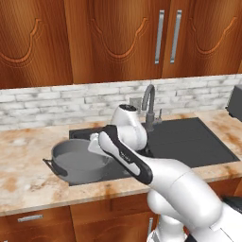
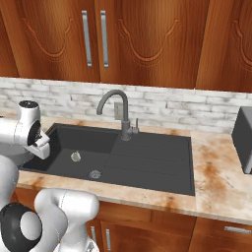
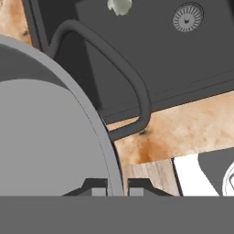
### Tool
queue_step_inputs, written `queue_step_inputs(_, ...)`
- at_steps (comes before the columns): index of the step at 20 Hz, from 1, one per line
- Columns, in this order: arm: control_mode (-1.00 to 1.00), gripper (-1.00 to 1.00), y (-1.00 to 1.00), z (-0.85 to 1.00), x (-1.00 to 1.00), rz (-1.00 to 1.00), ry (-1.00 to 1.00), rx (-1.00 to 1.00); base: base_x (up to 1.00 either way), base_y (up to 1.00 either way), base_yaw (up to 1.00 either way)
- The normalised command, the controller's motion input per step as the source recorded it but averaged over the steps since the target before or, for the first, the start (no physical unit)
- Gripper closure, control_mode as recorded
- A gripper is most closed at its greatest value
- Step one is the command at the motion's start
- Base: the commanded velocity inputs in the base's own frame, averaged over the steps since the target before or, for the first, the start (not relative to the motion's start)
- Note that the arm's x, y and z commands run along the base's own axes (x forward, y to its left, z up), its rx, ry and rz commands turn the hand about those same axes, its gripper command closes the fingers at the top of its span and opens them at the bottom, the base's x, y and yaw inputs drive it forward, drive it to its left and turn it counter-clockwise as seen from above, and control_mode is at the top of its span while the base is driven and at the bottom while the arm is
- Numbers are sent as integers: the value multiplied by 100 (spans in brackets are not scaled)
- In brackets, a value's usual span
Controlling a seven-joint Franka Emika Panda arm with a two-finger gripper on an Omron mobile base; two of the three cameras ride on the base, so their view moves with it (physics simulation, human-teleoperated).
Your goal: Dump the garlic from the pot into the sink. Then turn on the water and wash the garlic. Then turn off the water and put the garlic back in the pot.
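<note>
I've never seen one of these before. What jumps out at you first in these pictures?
The big white robot arm fills the foreground, its gripper pinching the rim of a round, shallow grey metal pot at the left end of the dark charcoal rectangular sink. A small whitish garlic bulb lies in the basin near the round metal drain.

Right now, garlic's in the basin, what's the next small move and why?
Probably set the pot down on the counter and release: the jaws are shut on its rim, the garlic already lies in the sink, and the faucet isn't running.
</note>
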Motion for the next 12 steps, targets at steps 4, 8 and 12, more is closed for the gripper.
queue_step_inputs(4, -100, 100, 43, -17, 46, 0, -2, 0, 0, 0, 0)
queue_step_inputs(8, -100, 100, 43, -9, 49, 0, 0, 0, 0, 0, 0)
queue_step_inputs(12, -100, 100, 45, -8, 26, 0, 7, 0, 0, 0, 0)
